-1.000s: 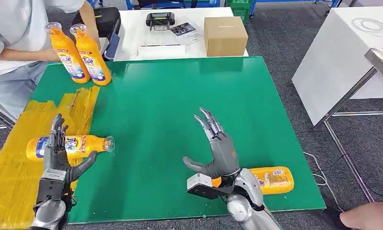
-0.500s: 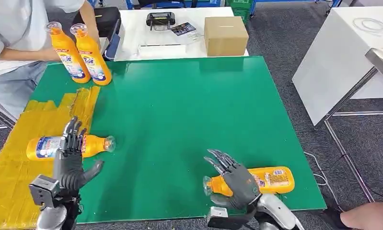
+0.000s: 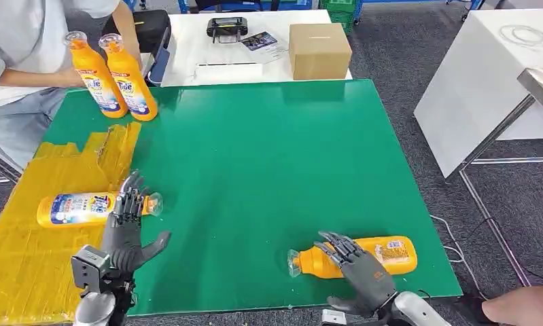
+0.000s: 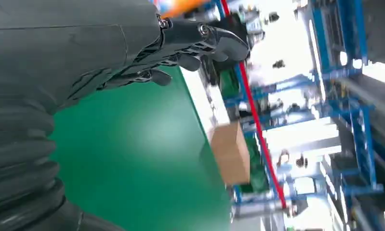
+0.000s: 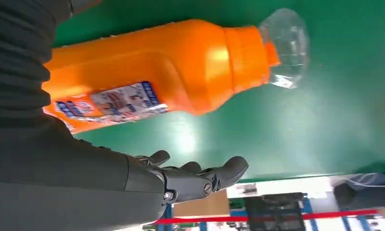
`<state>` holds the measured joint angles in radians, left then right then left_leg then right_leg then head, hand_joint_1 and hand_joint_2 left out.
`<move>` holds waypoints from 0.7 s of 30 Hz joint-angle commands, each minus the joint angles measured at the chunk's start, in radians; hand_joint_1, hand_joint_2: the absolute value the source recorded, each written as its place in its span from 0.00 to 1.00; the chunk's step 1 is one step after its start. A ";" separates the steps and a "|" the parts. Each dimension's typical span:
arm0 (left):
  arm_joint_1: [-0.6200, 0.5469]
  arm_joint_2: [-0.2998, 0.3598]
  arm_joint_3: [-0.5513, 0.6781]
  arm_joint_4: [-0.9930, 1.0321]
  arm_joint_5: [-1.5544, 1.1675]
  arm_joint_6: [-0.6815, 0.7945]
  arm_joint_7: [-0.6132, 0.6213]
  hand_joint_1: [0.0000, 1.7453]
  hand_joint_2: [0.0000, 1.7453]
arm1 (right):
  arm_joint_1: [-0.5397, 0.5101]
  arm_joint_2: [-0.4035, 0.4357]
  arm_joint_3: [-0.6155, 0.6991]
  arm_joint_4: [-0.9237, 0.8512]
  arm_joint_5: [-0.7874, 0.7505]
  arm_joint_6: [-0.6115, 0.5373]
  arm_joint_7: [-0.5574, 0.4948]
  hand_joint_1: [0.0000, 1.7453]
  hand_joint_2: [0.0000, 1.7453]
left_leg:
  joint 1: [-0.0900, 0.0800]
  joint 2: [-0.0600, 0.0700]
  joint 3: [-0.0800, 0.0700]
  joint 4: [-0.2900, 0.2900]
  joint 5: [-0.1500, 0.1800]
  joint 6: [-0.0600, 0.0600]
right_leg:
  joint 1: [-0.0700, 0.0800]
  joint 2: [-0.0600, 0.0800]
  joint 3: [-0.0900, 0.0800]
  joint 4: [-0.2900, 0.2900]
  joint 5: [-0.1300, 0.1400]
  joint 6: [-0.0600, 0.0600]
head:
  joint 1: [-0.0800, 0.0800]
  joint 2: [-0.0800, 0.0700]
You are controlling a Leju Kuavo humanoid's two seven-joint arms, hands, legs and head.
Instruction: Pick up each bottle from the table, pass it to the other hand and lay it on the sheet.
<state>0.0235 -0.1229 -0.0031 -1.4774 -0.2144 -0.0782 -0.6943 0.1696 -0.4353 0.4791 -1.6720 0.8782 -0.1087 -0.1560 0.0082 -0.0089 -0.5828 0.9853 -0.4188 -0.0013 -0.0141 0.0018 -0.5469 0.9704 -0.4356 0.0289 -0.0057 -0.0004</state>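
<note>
R hand point(image 3: 363, 272) hovers released, fingers spread, just over the lying bottle point(image 3: 353, 256) near the tabletop's point(image 3: 255, 156) front-right corner; whether fingertips touch it can't be told. In the R wrist view the bottle point(image 5: 161, 72) lies just beside the palm, apart from the fingers point(image 5: 200, 178), w/ clear cap pointing away from the wrist.

L hand point(image 3: 126, 227) is also released, fingers apart, holding nothing. Behind its fingers in the head view lies a 2nd bottle point(image 3: 85, 207) on the yellow sheet point(image 3: 24, 251), cap point(image 3: 153, 203) poking off the sheet edge onto the green. In the L wrist view the fingers point(image 4: 200, 38) hang above bare green surface.

Bottles: smooth orange plastic, flat-sided, tapering neck, transparent cap, blue/white label. Tabletop: glossy green, flat, w/ light glare. Sheet: crinkled yellow, taped strips.

2 more upright bottles point(image 3: 115, 75) stand at the far-left corner, well apart from both hands, beside a seated person point(image 3: 24, 47). Cardboard box point(image 3: 319, 50) sits on a white table past the far edge.

Between the 2 hands, and ahead of them, lies open green. R hand is close to the front edge and near the right edge. Another person's hand point(image 3: 523, 305) shows at floor level to the right of the R hand.
</note>
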 commanded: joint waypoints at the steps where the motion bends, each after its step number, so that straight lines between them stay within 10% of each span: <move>1: -0.036 -0.023 -0.036 0.091 0.012 -0.015 0.015 0.00 1.00 | 0.030 -0.050 -0.056 -0.006 0.065 -0.011 0.095 0.00 1.00 | -0.001 -0.001 0.002 0.000 -0.001 0.001 | 0.000 -0.002 0.003 -0.001 -0.001 0.000 | 0.000 0.000; 21: -0.046 -0.032 -0.022 0.108 0.013 -0.028 0.027 0.00 1.00 | -0.059 0.058 -0.131 0.124 0.270 -0.036 0.175 0.00 1.00 | 0.000 0.000 0.002 -0.001 -0.001 0.000 | 0.000 0.000 0.003 -0.001 0.000 -0.001 | 0.000 0.000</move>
<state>0.0116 -0.1553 -0.0256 -1.4321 -0.2064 -0.1041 -0.6718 0.1434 -0.4158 0.3677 -1.6259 1.1486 -0.1503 0.0195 0.0081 -0.0090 -0.5830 0.9853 -0.4187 -0.0011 -0.0140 0.0018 -0.5466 0.9705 -0.4355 0.0290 -0.0057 -0.0004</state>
